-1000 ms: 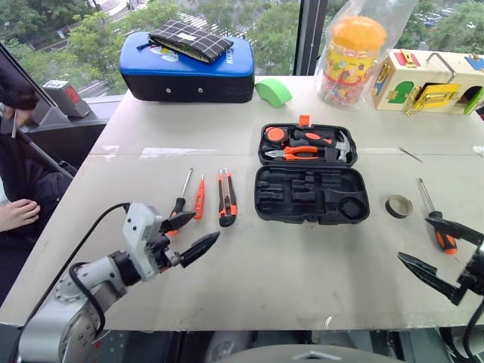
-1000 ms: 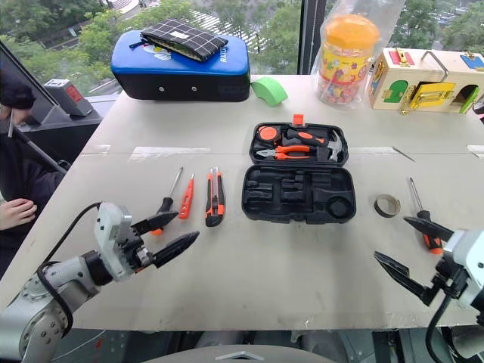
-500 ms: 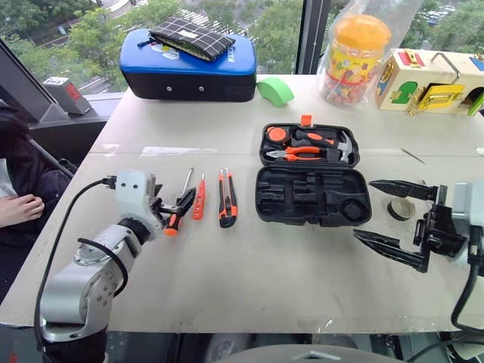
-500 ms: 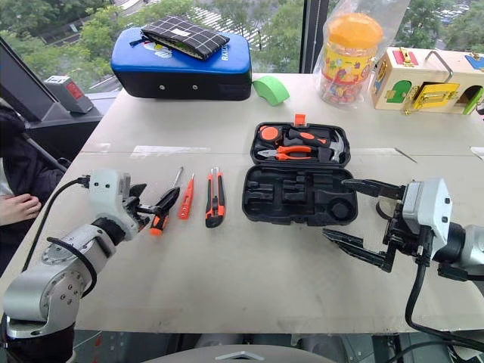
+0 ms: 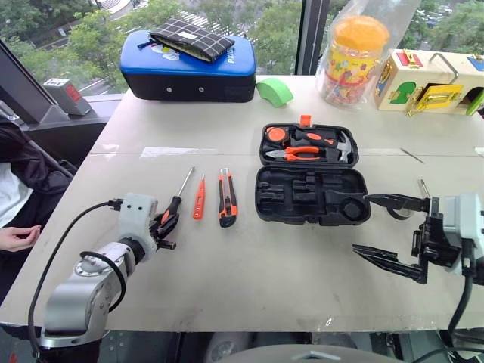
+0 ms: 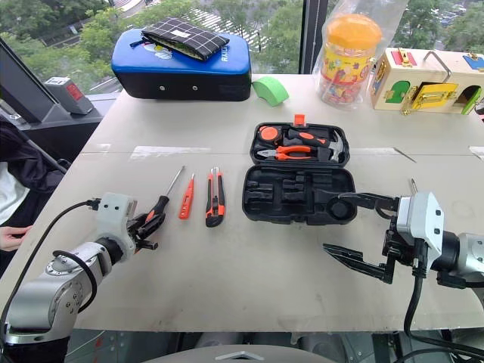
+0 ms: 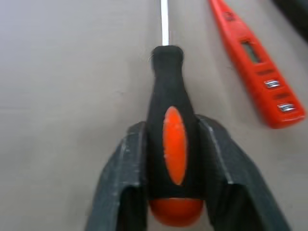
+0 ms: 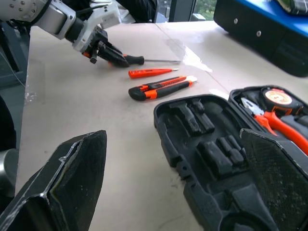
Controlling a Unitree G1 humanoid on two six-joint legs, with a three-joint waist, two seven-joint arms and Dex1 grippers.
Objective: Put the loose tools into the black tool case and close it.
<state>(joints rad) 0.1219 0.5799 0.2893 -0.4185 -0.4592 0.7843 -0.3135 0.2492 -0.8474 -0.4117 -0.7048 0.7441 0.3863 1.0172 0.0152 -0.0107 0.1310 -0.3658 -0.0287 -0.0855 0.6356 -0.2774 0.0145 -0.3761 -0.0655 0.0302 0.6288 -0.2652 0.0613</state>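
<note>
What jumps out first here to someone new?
The open black tool case mid-table, with orange-handled pliers in its far half and its near recesses bare. To its left, the left gripper is closed around a black-and-orange screwdriver handle on the table, while the right gripper hangs wide open at the case's right.

An open black tool case [image 5: 312,195] lies mid-table. To its left, a utility knife [image 5: 227,198], a small orange screwdriver [image 5: 199,198] and a black-and-orange screwdriver [image 7: 172,139] lie parallel, the last pinched at its handle.
</note>
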